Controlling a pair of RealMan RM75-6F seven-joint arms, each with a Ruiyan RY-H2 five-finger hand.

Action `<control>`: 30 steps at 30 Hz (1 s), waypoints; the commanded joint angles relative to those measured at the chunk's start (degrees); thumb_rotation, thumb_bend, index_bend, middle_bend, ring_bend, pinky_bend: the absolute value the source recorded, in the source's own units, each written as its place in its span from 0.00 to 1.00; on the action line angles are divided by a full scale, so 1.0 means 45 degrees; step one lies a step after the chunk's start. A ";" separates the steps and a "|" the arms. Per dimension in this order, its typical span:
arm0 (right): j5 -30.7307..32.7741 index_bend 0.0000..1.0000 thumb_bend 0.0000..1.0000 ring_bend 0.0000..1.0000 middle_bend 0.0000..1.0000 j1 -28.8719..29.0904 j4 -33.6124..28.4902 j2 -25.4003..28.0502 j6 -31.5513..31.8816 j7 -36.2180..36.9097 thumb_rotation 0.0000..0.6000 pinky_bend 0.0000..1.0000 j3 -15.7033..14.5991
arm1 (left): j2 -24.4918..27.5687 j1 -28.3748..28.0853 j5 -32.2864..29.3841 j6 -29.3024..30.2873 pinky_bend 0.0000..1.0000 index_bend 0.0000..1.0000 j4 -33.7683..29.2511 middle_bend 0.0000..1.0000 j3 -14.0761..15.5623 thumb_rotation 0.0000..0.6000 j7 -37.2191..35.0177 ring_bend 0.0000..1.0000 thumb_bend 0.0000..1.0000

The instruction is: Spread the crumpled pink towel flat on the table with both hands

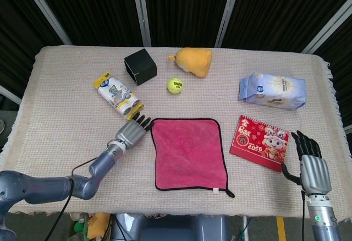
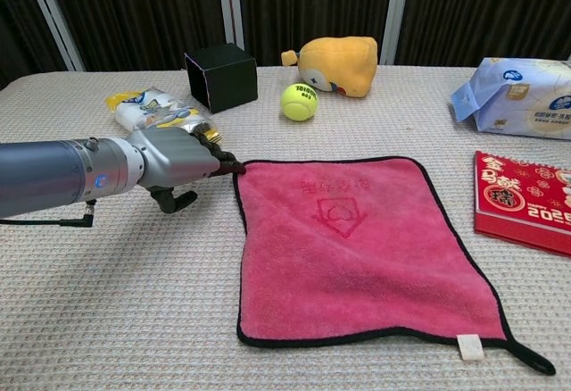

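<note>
- Evidently the pink towel (image 1: 187,153) already lies nearly flat at the lower centre of the head view, its black edging forming a rough square with no big folds showing.
- The left hand (image 1: 132,132) sits at the towel's upper-left corner, fingertips reaching the hem in the chest view (image 2: 183,159); whether they pinch the edge or only touch it I cannot tell.
- The right hand (image 1: 311,164) is at the lower right of the frame, well apart from the towel, fingers extended and grasping nothing.
- What seems left: little beyond squaring off the corners, and the right hand has yet to take part.
- The table wears a beige woven cloth (image 1: 66,114) with fringed ends.
- On it: a black box (image 1: 140,66), a yellow plush toy (image 1: 193,61), a tennis ball (image 1: 175,85), a pack of rolls, a blue wipes pack (image 1: 271,91) and a red calendar (image 1: 259,143) just right of the towel.
- Behind runs a dark curtain with pale metal struts.
</note>
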 commanded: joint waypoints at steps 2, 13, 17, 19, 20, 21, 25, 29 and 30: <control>0.0001 0.00 0.39 0.00 0.00 0.0011 0.0014 -0.0011 -0.0008 -0.0049 1.00 0.00 -0.0002 | 0.0128 0.0064 0.0051 0.0070 0.00 0.00 -0.0116 0.00 -0.0055 1.00 -0.0146 0.00 0.62; -0.0313 0.00 0.39 0.00 0.00 0.0066 0.0133 -0.0084 -0.0014 -0.0390 1.00 0.00 -0.0158 | 0.1577 0.1034 0.1298 0.0981 0.00 0.00 -0.1689 0.00 -0.0636 1.00 -0.2359 0.00 0.19; -0.0466 0.00 0.39 0.00 0.00 0.0141 0.0084 -0.0114 -0.0107 -0.0645 1.00 0.00 -0.0253 | 0.2447 0.1616 0.2081 0.1499 0.00 0.00 -0.2578 0.00 -0.0505 1.00 -0.3080 0.00 0.09; -0.0539 0.00 0.39 0.00 0.00 0.0149 0.0069 -0.0124 -0.0098 -0.0735 1.00 0.00 -0.0291 | 0.2812 0.1834 0.2300 0.1606 0.00 0.00 -0.2876 0.00 -0.0334 1.00 -0.3175 0.00 0.09; -0.0579 0.00 0.39 0.00 0.00 0.0146 0.0070 -0.0141 -0.0092 -0.0776 1.00 0.00 -0.0323 | 0.3024 0.1943 0.2357 0.1591 0.00 0.00 -0.3016 0.00 -0.0198 1.00 -0.3166 0.00 0.08; -0.0614 0.00 0.39 0.00 0.00 0.0146 0.0071 -0.0159 -0.0091 -0.0794 1.00 0.00 -0.0347 | 0.3165 0.1999 0.2358 0.1546 0.00 0.00 -0.3076 0.00 -0.0089 1.00 -0.3101 0.00 0.06; -0.0730 0.00 0.39 0.00 0.00 0.0137 0.0062 -0.0206 -0.0070 -0.0924 1.00 0.00 -0.0432 | 0.3421 0.2173 0.2231 0.1539 0.00 0.00 -0.3111 0.00 0.0260 1.00 -0.2612 0.00 0.00; -0.0847 0.00 0.39 0.00 0.00 0.0161 0.0035 -0.0185 -0.0062 -0.0978 1.00 0.00 -0.0460 | 0.3568 0.2592 0.2464 0.2170 0.00 0.00 -0.3418 0.00 0.0222 1.00 -0.2798 0.00 0.00; -0.0862 0.00 0.39 0.00 0.00 0.0167 0.0018 -0.0160 -0.0084 -0.0995 1.00 0.00 -0.0478 | 0.3600 0.2725 0.2583 0.2396 0.00 0.00 -0.3510 0.00 0.0186 1.00 -0.2928 0.00 0.00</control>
